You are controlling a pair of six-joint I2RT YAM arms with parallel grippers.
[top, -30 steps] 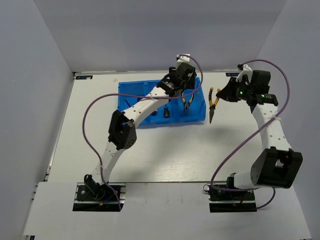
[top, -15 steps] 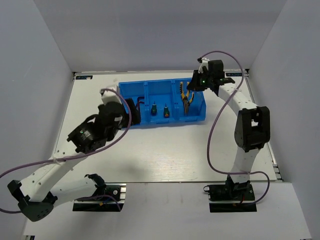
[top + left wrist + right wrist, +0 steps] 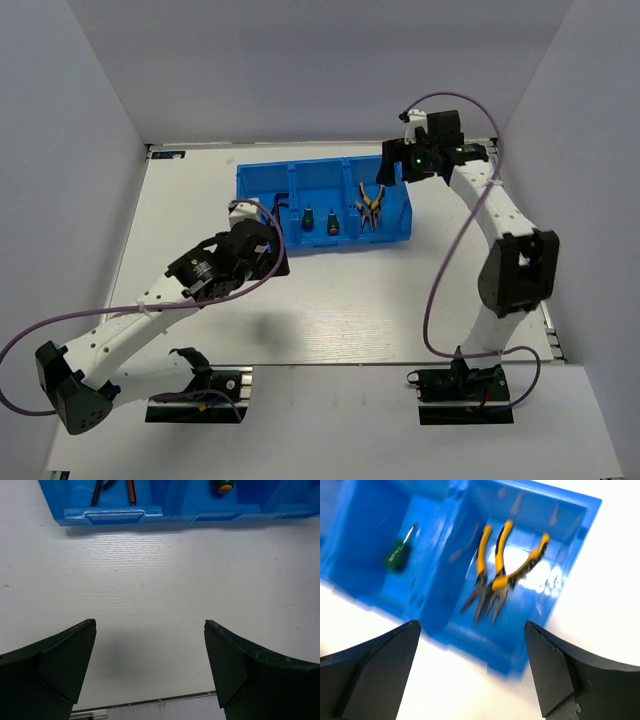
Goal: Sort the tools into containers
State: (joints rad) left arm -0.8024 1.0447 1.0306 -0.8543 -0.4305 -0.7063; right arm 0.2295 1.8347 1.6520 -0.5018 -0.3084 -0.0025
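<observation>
The blue three-compartment bin (image 3: 398, 228) stands at the back of the table. Two yellow-handled pliers (image 3: 371, 207) lie side by side in its right compartment (image 3: 492, 582). Two green-handled screwdrivers (image 3: 309, 217) sit in the middle one; the right wrist view shows one screwdriver (image 3: 396, 557). Thin hex keys (image 3: 95, 491) lie in the left compartment, partly cut off. My right gripper (image 3: 390, 168) hovers open above the bin's right end (image 3: 471, 623), holding nothing. My left gripper (image 3: 272, 252) is open over bare table just in front of the bin (image 3: 149, 622).
Purple cables (image 3: 440, 270) loop from both arms. The left arm stretches low across the front left of the table (image 3: 130, 325). Grey walls close in the table on three sides. The bin's front wall (image 3: 125, 516) lies ahead of the left fingers.
My right gripper carried the second pliers over the bin and opened; they now lie in the right compartment. My left arm drew back from over the bin to the table in front.
</observation>
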